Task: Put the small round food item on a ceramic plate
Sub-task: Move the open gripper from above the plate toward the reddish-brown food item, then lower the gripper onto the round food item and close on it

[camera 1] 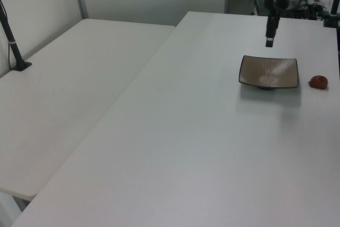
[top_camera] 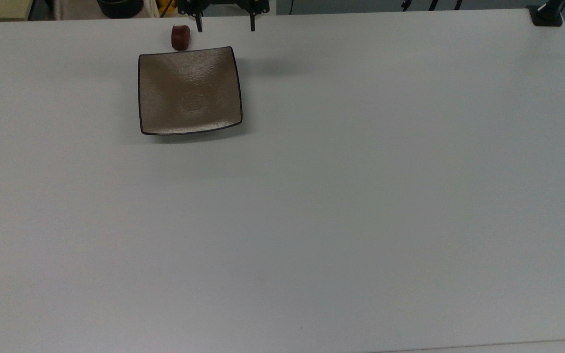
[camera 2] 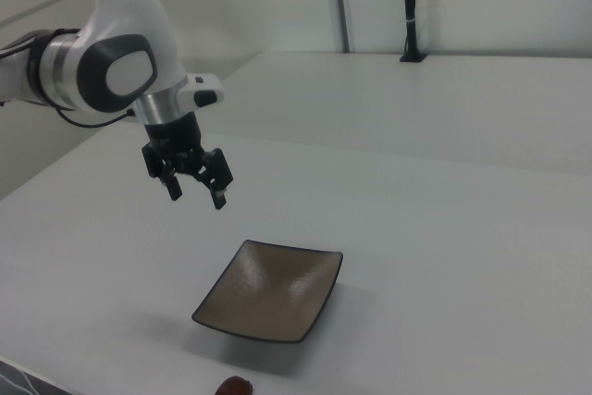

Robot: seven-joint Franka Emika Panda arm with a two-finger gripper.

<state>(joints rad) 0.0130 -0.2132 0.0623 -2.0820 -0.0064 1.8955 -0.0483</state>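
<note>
Top view, left to right along the table's (top_camera: 361,196) far edge: the small round food item (top_camera: 180,37) sits on the bare surface, just beside the square brown plate's (top_camera: 189,93) far rim. Nothing lies on the plate. Next, the gripper (top_camera: 225,24) hangs in the air, fingers apart and empty, off to the item's right. Judgement: nothing delivered yet — reach, grasp, lift and placement all remain.

Gripper (top_camera: 224,24) body cut by top view's upper edge; food item (camera 2: 235,386) clipped at right view's bottom.
</note>
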